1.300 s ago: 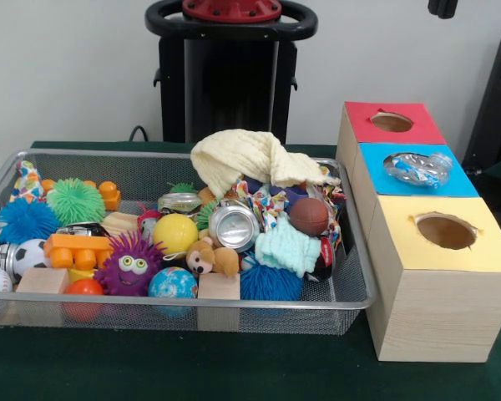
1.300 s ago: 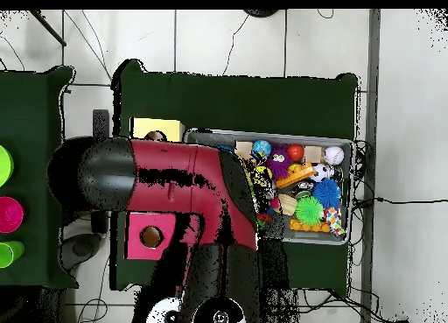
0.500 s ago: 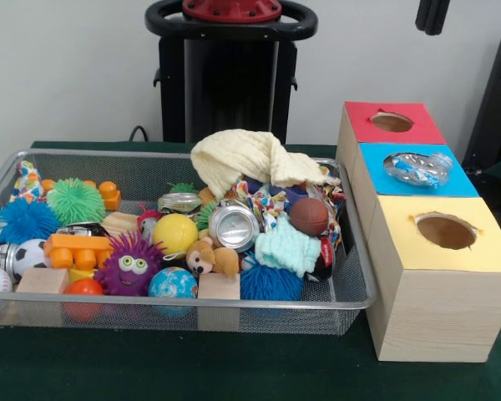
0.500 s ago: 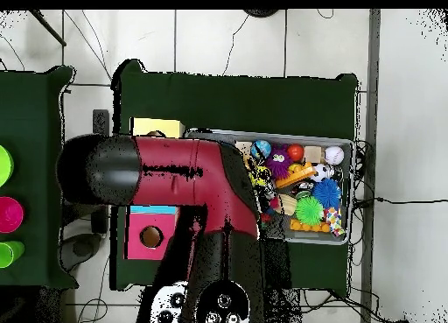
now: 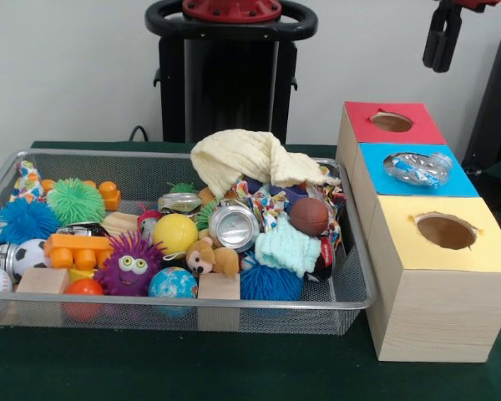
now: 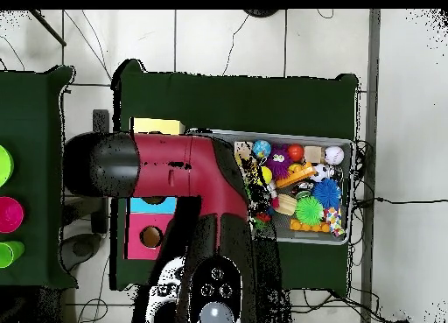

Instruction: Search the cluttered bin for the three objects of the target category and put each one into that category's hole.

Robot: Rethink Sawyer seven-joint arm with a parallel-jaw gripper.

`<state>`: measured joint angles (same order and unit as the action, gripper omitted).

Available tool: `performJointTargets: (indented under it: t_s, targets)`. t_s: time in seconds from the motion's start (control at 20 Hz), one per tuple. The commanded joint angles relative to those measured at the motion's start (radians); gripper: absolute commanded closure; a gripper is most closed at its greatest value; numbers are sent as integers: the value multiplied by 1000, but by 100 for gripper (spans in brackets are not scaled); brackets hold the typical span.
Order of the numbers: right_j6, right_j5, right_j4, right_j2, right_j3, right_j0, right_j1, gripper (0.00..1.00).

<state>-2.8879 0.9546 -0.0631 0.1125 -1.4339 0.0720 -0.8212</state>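
Note:
The silver wire mesh bin (image 5: pixel 192 301) sits on the green table, packed with toys. It holds a crushed silver can (image 5: pixel 234 225), a yellow cloth (image 5: pixel 246 159), a mint knit piece (image 5: pixel 288 246), a brown ball (image 5: pixel 309 215), a purple googly-eyed ball (image 5: pixel 129 266) and several other balls and blocks. My gripper (image 5: pixel 444 38) hangs at the top right, high above the red-topped box (image 5: pixel 422 129). A crushed clear plastic bottle (image 5: pixel 416 167) lies across the hole of the blue-topped box (image 5: pixel 463 182). In the overhead view my arm (image 6: pixel 175 175) covers the bin's left end (image 6: pixel 350 190).
Three wooden boxes stand in a row to the right of the bin: red-topped, blue-topped and yellow-topped (image 5: pixel 493 251), each with a round hole. The robot's pedestal (image 5: pixel 230 75) stands behind the bin. A second green table with coloured cups (image 6: pixel 9 214) shows at the overhead view's left.
My gripper has come lower into the front view at the top right. In the overhead view the arm has shifted slightly away from the base. The bin's contents have not moved.

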Motion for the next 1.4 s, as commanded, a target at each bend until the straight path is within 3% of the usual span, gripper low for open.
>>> performJointTargets:
  t_s: [0.05, 0.65, 1.4]
  targets:
    - [55, -84, 43, -80, -45, -7, 69, 100]
    - [29, -235, 59, -72, -55, 1, 161, 100]
    - [-5, -255, 26, -69, -47, 29, 182, 100]
